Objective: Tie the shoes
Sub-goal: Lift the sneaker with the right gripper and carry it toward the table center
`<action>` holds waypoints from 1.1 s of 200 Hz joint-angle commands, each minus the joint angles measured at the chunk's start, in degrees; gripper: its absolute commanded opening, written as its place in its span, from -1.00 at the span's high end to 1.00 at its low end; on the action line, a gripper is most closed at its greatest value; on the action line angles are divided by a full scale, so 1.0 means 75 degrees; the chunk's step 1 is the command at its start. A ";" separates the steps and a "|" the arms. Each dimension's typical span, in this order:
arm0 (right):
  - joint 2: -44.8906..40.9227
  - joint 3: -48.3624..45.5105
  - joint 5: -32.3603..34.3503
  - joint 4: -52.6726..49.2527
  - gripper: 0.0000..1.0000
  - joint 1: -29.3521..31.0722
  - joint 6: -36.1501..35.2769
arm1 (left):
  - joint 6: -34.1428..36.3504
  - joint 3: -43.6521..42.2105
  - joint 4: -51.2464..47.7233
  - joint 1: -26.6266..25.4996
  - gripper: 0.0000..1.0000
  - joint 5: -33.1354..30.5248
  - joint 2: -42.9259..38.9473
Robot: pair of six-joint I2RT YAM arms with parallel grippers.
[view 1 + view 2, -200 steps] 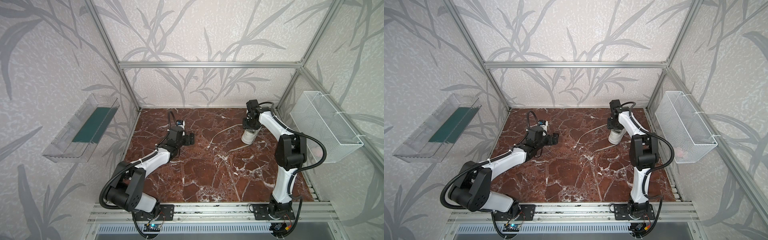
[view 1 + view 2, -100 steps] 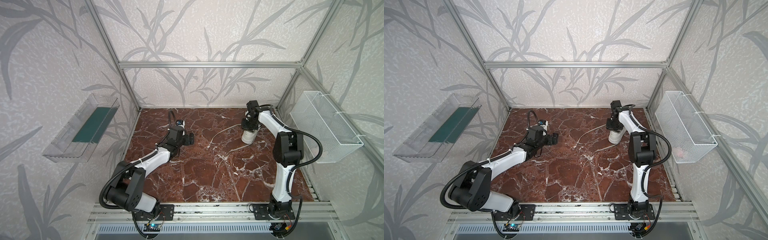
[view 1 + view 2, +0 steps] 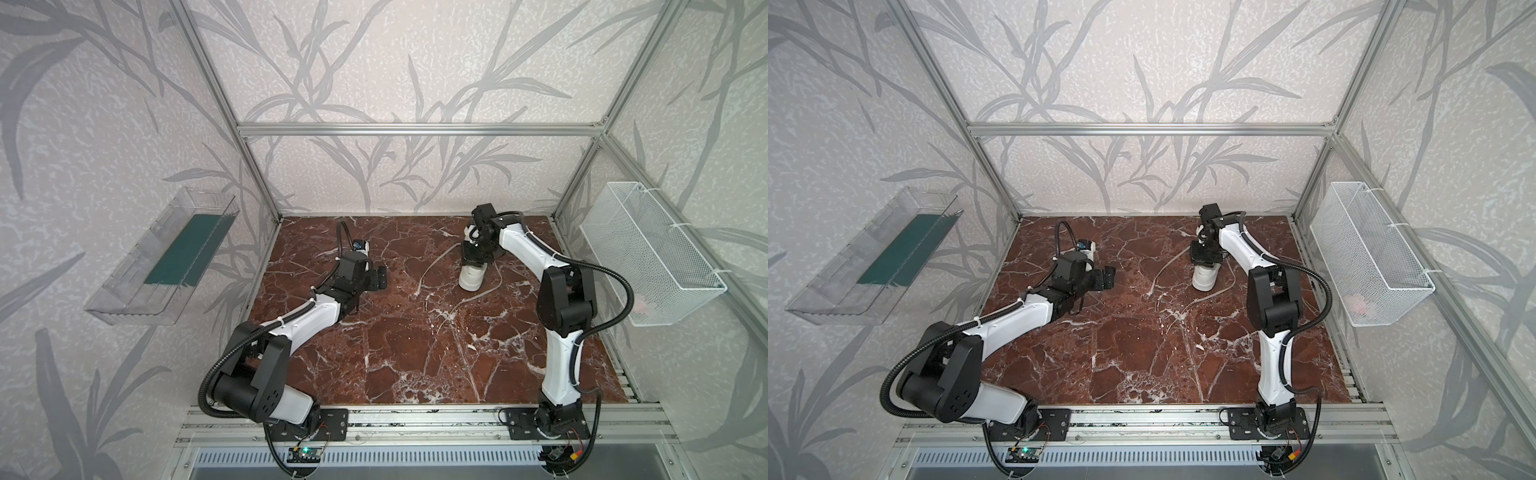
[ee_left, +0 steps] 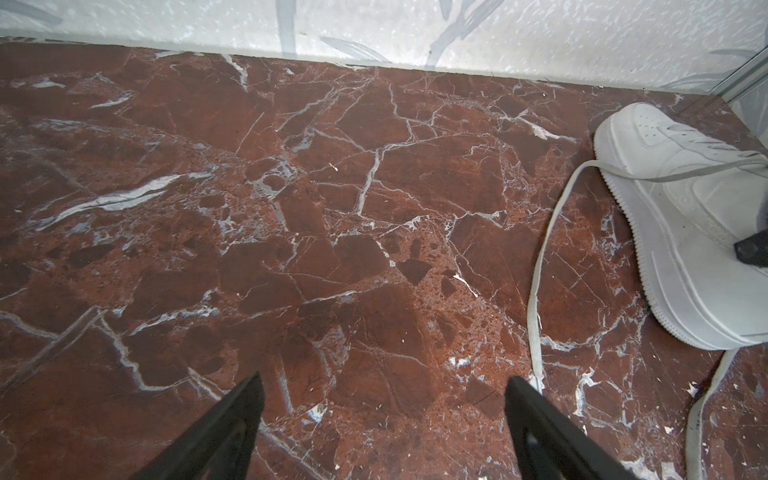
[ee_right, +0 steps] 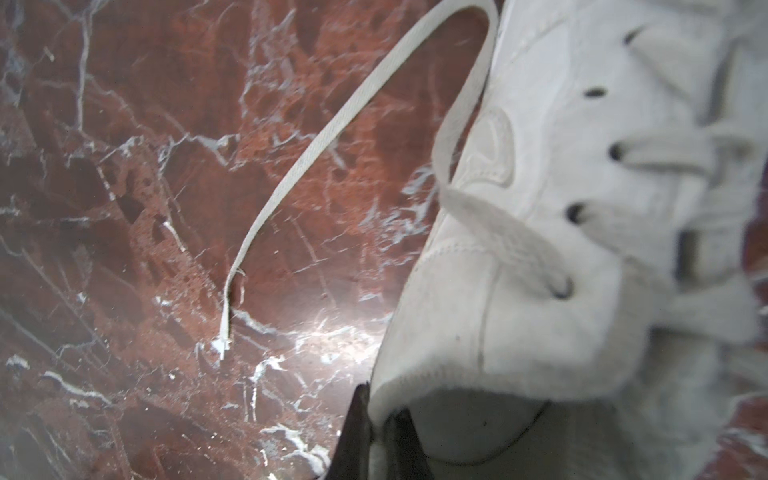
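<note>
We have the right fingers (image 5: 355,436) pinched shut on the sneaker (image 5: 540,299) by its collar; that thin bite may slip or tip it. Left fingers (image 4: 226,428) gape, empty.

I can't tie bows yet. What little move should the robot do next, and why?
Probably pull the shoe toward the middle: the right gripper is shut on its collar, the laces lie loose, and the open left gripper is far from them.

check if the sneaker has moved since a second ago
Yes. The sneaker has slid left in both top views, away from the wire basket and toward the middle of the table, with the right gripper shut on its collar.
</note>
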 commanded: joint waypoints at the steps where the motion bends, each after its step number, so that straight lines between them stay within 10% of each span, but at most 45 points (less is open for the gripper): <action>1: -0.0172 -0.0144 -0.0791 -0.0156 1.00 0.0702 0.0206 | 0.0048 0.0080 -0.0138 -0.0019 -0.85 -0.0196 -0.0278; 190: -0.1656 -0.2413 -0.0909 0.1333 0.97 0.3068 0.3018 | 0.0227 -0.0245 -0.0763 0.0030 -0.88 -0.0343 -0.0845; 220: -0.1660 -0.2397 -0.0917 0.1339 0.70 0.3118 0.3021 | 0.0227 -0.0250 -0.0794 0.0042 -0.88 -0.0301 -0.0787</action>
